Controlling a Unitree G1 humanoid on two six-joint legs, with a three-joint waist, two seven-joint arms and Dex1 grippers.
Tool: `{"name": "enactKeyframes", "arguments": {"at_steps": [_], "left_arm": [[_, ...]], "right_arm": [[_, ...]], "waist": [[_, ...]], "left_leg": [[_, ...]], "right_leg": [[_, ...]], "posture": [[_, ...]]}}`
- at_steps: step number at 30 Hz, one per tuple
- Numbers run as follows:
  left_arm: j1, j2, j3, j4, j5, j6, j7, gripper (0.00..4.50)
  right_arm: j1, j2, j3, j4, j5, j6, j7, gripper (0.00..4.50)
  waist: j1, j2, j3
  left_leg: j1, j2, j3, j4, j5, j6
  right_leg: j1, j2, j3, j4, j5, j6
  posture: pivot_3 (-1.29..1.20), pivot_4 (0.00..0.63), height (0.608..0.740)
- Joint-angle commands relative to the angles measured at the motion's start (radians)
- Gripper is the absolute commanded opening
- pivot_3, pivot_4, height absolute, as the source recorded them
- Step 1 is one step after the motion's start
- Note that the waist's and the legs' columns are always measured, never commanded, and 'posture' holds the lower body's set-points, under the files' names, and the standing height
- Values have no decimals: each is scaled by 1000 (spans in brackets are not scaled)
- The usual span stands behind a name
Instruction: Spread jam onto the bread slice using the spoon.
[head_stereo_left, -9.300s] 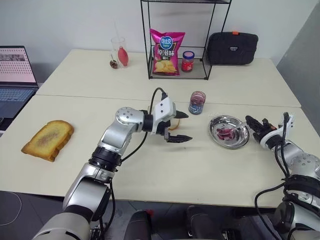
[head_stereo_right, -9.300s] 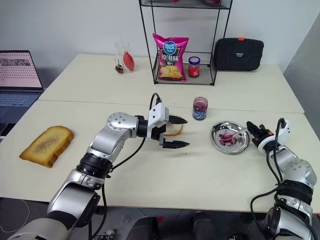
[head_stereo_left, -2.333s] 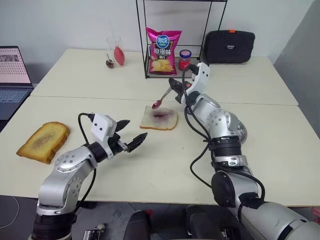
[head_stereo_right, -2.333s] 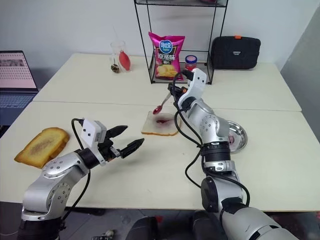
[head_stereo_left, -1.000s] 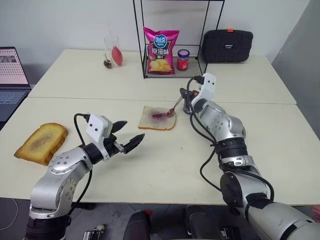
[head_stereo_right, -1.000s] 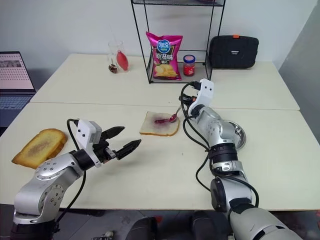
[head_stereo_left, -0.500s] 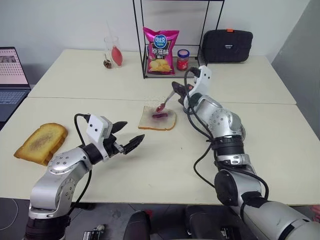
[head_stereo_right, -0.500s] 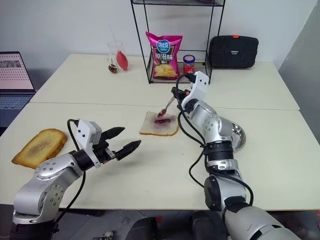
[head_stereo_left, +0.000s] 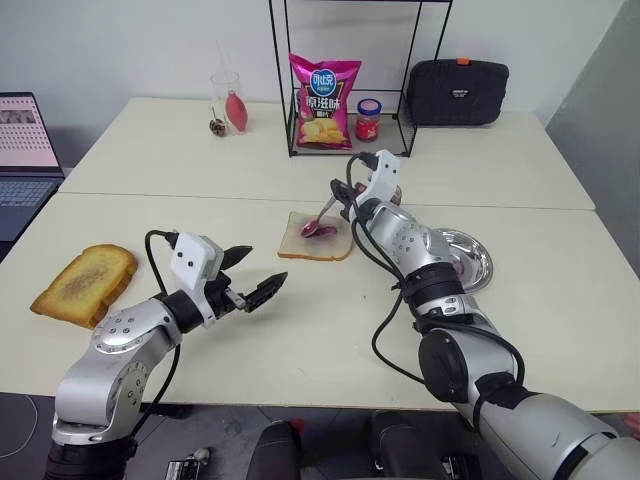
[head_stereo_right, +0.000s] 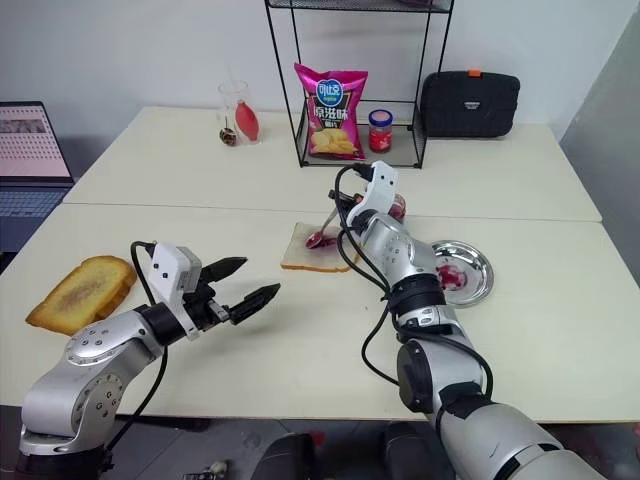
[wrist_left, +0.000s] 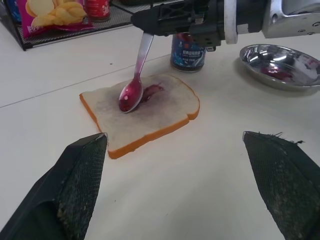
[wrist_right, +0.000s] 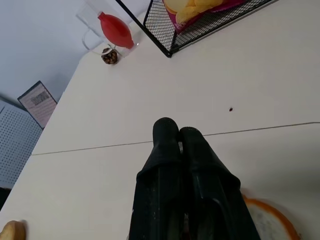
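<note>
On the wide cream desk (head_stereo_left: 330, 330) the right arm has carried its tool (head_stereo_left: 342, 197) leftward across the pale white square bread slice (head_stereo_left: 318, 238), which lies at the middle of the desk in front of the black wire rack (head_stereo_left: 345, 80). A second ago the small slim silver spoon (head_stereo_left: 322, 217) stood at much the same slant over the slice; now it still slants, its red-stained bowl pressed down near the slice's middle. The right tool is clamped tight on the spoon's handle. The left tool (head_stereo_left: 255, 280) has kept its place at the near left, jaws spread wide and holding nothing, well apart from the bread. The glossy dark red-purple jam (wrist_left: 152, 91) sits as a small smear just right of the bowl, with much of the face bare, so the spreading looks only partly done.
</note>
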Motion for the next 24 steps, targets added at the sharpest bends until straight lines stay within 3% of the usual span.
{"name": "enactKeyframes", "arguments": {"at_steps": [1, 10, 18, 24], "left_arm": [[-1, 10, 21, -35, -19, -8, 0, 4500], [-41, 10, -3, 3, -15, -14, -21, 4500], [-75, 17, -20, 35, -11, -15, -54, 4500], [-187, 74, -33, 43, -73, 56, -133, 4500]], "right_arm": [[-8, -29, 9, -45, -14, -11, 18, 66], [70, -93, 25, -198, -8, 80, 11, 66], [123, -88, 35, -426, 45, 237, 13, 66], [158, -146, -47, -689, 192, 432, -6, 66]], "waist": [[0, 0, 0], [2, 0, 0], [2, 0, 0], [5, 0, 0]], "left_leg": [[0, 0, 0, 0, 0, 0], [0, 0, 0, 0, 0, 0], [0, 0, 0, 0, 0, 0], [-1, 0, -1, 0, 0, 0]], "right_leg": [[0, 0, 0, 0, 0, 0], [0, 0, 0, 0, 0, 0], [0, 0, 0, 0, 0, 0], [0, 0, -1, 0, -1, 1]], "posture": [[0, 150, 740], [0, 150, 740], [0, 150, 740], [0, 150, 740]]}}
